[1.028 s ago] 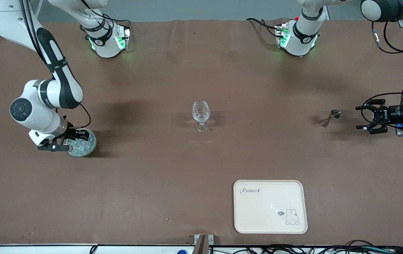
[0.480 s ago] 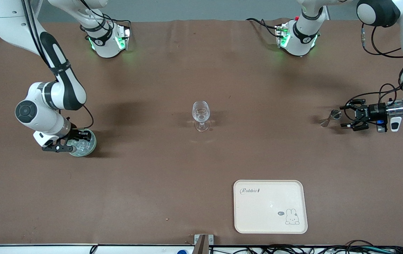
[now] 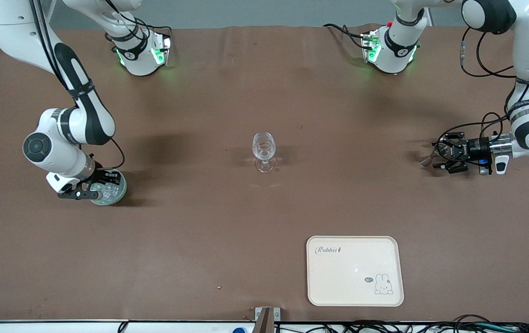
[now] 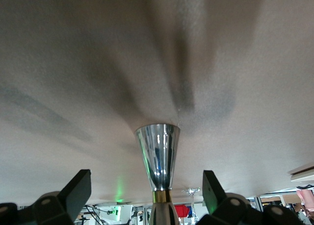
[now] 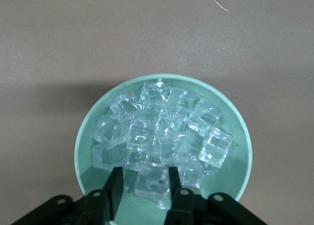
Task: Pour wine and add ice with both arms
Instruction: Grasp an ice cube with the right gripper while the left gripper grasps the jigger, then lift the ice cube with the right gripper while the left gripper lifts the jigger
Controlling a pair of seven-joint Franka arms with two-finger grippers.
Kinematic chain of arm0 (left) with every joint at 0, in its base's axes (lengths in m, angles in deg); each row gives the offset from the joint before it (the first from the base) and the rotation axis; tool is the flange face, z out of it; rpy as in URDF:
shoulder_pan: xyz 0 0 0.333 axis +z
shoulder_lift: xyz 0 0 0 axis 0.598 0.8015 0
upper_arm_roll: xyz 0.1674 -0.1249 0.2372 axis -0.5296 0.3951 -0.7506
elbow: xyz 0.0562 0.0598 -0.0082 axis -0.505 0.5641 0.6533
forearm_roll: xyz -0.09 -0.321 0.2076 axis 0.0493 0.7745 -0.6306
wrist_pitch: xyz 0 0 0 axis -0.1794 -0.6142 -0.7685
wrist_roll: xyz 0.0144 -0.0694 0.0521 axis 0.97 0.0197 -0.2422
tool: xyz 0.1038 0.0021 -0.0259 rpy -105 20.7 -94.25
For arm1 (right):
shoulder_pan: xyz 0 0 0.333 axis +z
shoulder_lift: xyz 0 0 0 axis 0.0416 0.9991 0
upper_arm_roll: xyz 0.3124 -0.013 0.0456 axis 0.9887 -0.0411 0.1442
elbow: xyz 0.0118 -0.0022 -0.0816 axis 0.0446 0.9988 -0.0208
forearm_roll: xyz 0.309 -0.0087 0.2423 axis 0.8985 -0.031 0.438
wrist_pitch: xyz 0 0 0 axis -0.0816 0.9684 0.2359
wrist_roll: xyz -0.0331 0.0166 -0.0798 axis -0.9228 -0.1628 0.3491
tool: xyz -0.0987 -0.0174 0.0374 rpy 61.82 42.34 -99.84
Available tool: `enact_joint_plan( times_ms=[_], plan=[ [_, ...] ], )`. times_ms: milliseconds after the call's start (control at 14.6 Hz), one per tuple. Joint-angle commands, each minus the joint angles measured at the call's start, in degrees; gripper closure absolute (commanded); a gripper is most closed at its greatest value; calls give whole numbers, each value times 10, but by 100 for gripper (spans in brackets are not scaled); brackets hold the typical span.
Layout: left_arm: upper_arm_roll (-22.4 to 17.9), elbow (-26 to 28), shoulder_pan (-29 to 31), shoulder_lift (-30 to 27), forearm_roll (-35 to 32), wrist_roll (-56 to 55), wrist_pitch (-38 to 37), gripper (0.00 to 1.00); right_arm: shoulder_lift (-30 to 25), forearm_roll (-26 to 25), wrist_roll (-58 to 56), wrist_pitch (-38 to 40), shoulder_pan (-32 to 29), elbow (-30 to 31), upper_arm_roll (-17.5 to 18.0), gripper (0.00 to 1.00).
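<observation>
A green bowl sits on the brown table near the right arm's end. It is full of ice, a heap of small clear cubes. The right gripper is down in the bowl. Its two black fingers are on each side of one cube at the edge of the heap. The fingers are about half open and still closing, with a gap left beside the cube, so they do not squeeze it yet.

A wine glass stands upright in the middle of the table. It looks just about empty.

Near the left arm's end stands a shiny metal cup, shaped like two little cones joined at a gold band. The left gripper is low at the table, right at this cup. Its fingers are spread wide, one on each side of the cup, and do not touch it.

A cream tray with a rabbit drawing lies flat, nearer the front camera than the glass. Nothing lies on it.

The table has a brown cover with soft creases. The arms' bases glow green at the table's top edge. Cables lie along the front edge.
</observation>
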Motion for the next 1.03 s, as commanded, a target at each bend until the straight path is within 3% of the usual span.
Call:
enact_joint_plan(
  times_ms=[0, 274, 411, 617, 754, 960],
  plan=[
    [1, 24, -2, -28, 9, -3, 15, 0, -1, -7, 3, -6, 1, 8, 0, 59],
    [2, 23, -2, -37, 20, -32, 9, 3, 1, -7, 3, -1, 2, 7, 0, 59],
    [2, 24, 0, -36, 21, -34, 9, 20, 1, -7, 3, -1, 2, 7, 0, 62],
    [5, 24, 0, -36, 23, -34, 8, 38, 1, -7, 2, -1, 2, 6, 0, 82],
    [6, 25, 3, -36, 23, -33, 8, 52, 1, -7, 2, -1, 2, 3, 0, 90],
    [6, 25, 5, -37, 30, -33, -5, 86, 0, -7, 1, 1, 2, -2, 0, 93]
  ],
)
